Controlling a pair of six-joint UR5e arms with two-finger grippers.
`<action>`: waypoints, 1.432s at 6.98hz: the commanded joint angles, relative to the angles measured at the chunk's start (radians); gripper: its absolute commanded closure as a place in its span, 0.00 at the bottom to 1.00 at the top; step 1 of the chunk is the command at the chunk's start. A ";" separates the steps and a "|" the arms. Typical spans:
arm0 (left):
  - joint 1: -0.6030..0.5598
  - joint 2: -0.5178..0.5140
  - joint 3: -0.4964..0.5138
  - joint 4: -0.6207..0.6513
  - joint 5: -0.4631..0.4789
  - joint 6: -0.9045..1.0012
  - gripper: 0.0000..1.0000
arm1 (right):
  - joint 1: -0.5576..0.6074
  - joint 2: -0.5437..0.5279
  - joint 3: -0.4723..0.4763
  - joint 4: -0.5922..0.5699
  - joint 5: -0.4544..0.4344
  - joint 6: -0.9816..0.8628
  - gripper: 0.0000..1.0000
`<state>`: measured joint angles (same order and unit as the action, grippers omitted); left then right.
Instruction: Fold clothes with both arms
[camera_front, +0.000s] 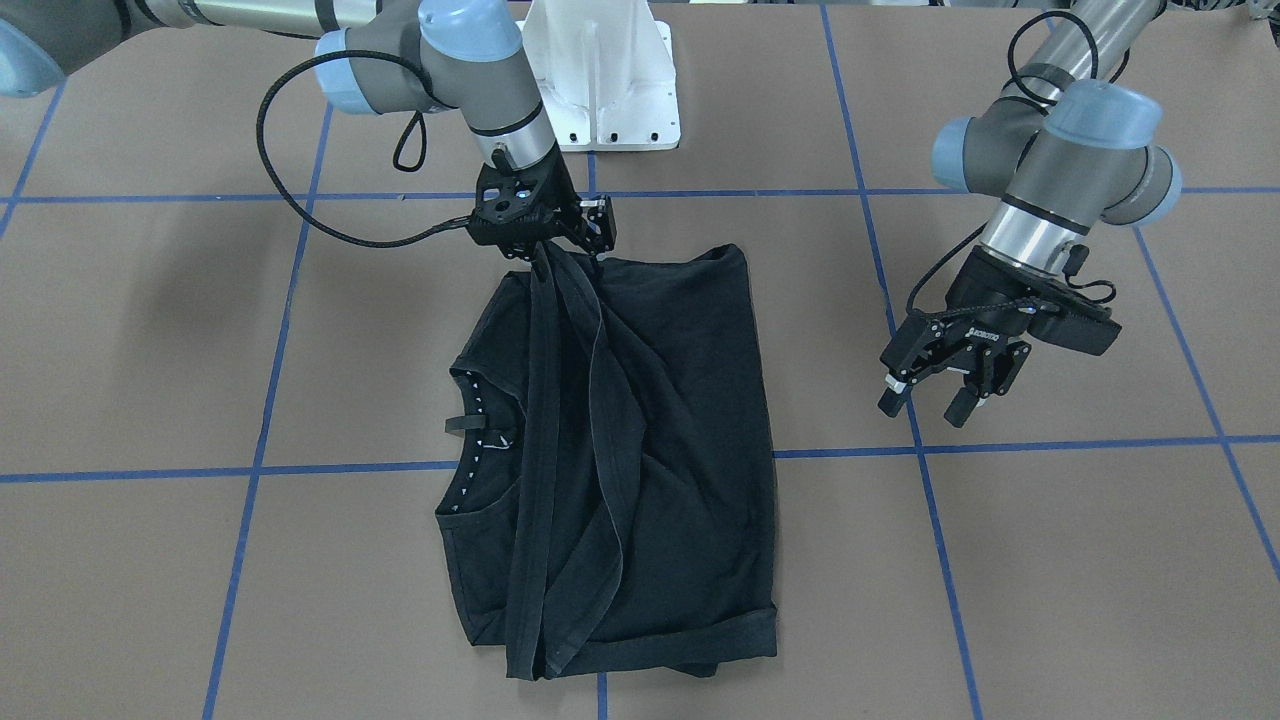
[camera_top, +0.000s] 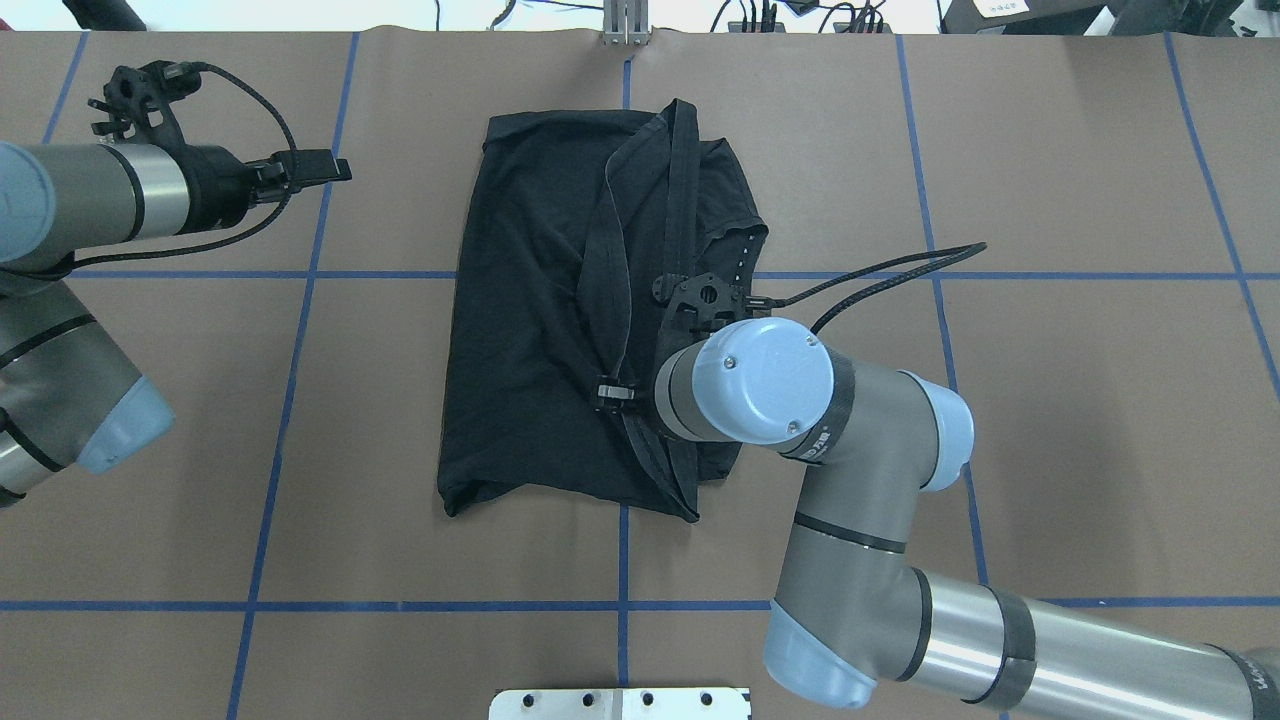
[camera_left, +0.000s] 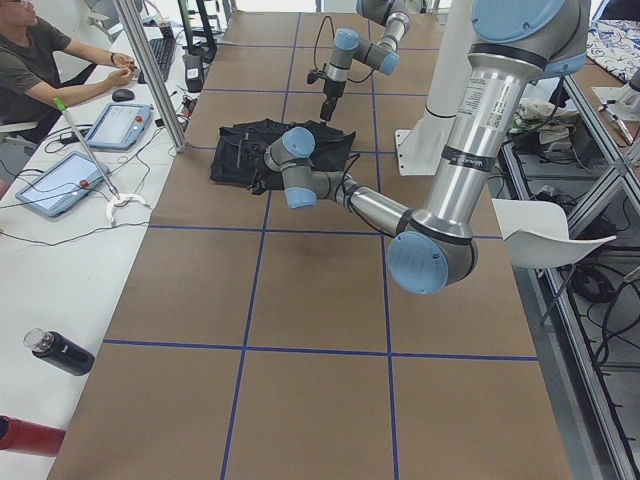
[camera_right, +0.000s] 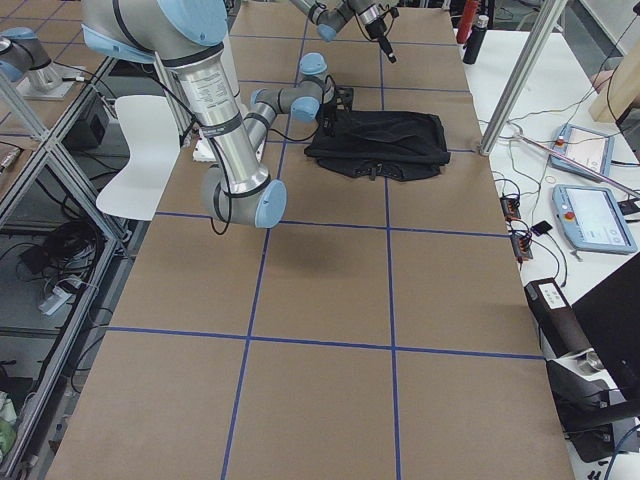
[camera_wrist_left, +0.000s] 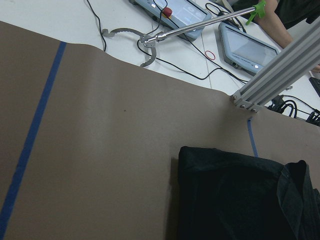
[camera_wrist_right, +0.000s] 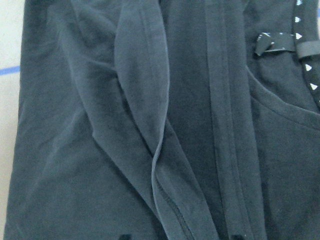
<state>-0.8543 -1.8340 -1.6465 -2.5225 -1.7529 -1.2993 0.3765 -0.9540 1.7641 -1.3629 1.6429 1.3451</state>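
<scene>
The table (camera_front: 150, 330), brown paper crossed by blue tape lines (camera_front: 265, 400), showed bare squares on every side of the garment, and the two end cameras showed a long bare run of it past each of my arms. My right arm (camera_top: 860, 560) reached in over the cloth from the near side. My left arm (camera_top: 90, 195) stretched out across my left half. The black T-shirt (camera_front: 680, 430) lay at the table's middle in a rough rectangle, in front of the white pedestal (camera_front: 600, 70). It straddled a tape crossing, with its collar toward my right and its far hem near the table's far edge and an aluminium post (camera_wrist_left: 280, 65). My right gripper (camera_front: 560, 252) was open over the cloth at the pedestal end, and long folds lay on the shirt below it. My left gripper (camera_front: 925, 405) hung over bare paper well apart from the shirt, fingers spread with nothing between them. Only the front camera showed both pairs of fingers plainly, since from overhead my right wrist covered most of its fingers. My right wrist camera saw nothing but cloth, with seams, a ridge of fold, and neck tape (camera_wrist_right: 305, 55) marked with white triangles. My left wrist camera caught the shirt's corner, the paper's edge and tablets (camera_wrist_left: 245, 45) on the white bench beyond.
</scene>
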 joint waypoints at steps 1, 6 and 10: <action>0.000 0.025 -0.021 0.001 0.003 0.000 0.00 | -0.062 0.009 -0.003 -0.063 -0.086 -0.260 0.31; 0.000 0.036 -0.021 0.001 0.004 0.000 0.00 | -0.087 0.055 -0.106 -0.090 -0.181 -0.373 0.99; 0.001 0.038 -0.021 0.001 0.007 -0.002 0.00 | -0.054 -0.024 0.013 -0.138 -0.146 -0.373 1.00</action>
<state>-0.8536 -1.7968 -1.6672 -2.5219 -1.7464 -1.3008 0.3107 -0.9265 1.7013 -1.4693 1.4825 0.9729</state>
